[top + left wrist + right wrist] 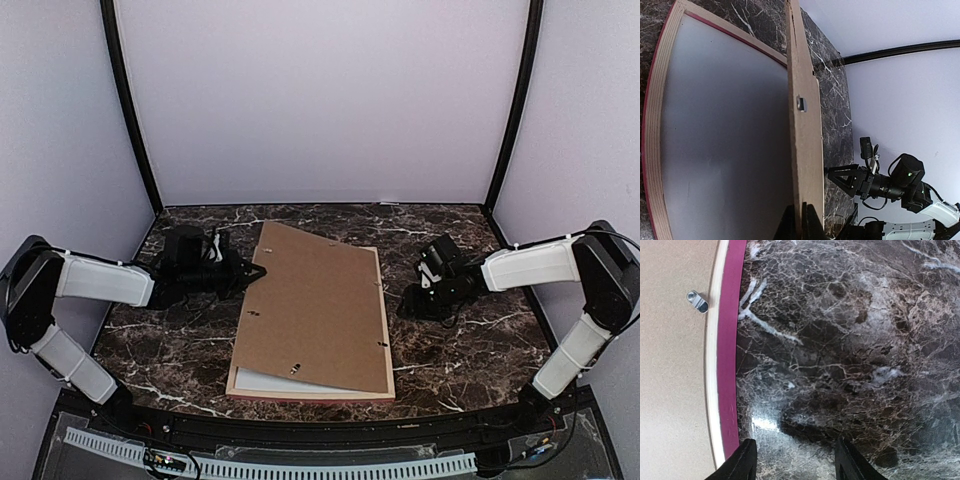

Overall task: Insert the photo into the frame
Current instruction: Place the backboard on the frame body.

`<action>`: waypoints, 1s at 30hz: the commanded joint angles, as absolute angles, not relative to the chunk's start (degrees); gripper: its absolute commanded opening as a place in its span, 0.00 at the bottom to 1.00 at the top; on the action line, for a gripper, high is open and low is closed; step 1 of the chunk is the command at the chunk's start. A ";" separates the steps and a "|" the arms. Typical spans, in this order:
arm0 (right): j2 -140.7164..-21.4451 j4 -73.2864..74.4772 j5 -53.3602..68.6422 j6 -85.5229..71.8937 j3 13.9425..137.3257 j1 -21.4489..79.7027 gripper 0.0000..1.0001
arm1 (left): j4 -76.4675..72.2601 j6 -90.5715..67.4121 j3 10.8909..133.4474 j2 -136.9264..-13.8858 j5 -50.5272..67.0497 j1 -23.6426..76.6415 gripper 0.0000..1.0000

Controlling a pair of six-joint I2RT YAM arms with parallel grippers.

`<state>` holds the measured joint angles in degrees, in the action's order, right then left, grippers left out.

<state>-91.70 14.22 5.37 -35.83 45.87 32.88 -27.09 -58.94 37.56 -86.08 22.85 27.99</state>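
Room: I see a dark marble table (180, 350) with white veins. Plain pale walls (320, 100) stand on three sides of it.
Frame: the frame (310, 395) lies flat in the middle of the table, between my two arms. Its thin rail is pink on the outside and light wood on top.
Inside the frame: a pale flat sheet (725, 140) fills it. I cannot tell what the sheet is.
Brown board: the brown board (315, 310) sits over the frame, turned a bit crooked. Its left side is lifted off the frame and its right side is down by the frame's right rail. Its far corner sticks out past the frame's back rail.
Clip: a small metal clip (697, 301) sits on the board near its right edge. A few more small clips show on the board from above.
Left claw: my left claw (799, 220) is pinched tight on the left edge of the brown board. One finger is on each face of the board, and the claw holds that edge up.
Right claw: my right claw (795, 460) is low over the bare table, just beside the frame's right rail. Its two fingers stand apart, with only marble between them. It touches neither the frame nor the board.
Arms: both arms reach in from the sides, the left one to the board and the right one to the table by the frame.
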 commanded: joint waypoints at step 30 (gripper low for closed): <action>-93.44 13.61 6.17 -35.78 45.88 32.82 0.54 | -23.65 -54.93 36.75 -88.20 14.37 27.76 0.00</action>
<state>-92.05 13.23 5.74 -35.81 45.89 32.88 -28.03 -59.13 37.54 -86.67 21.91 28.14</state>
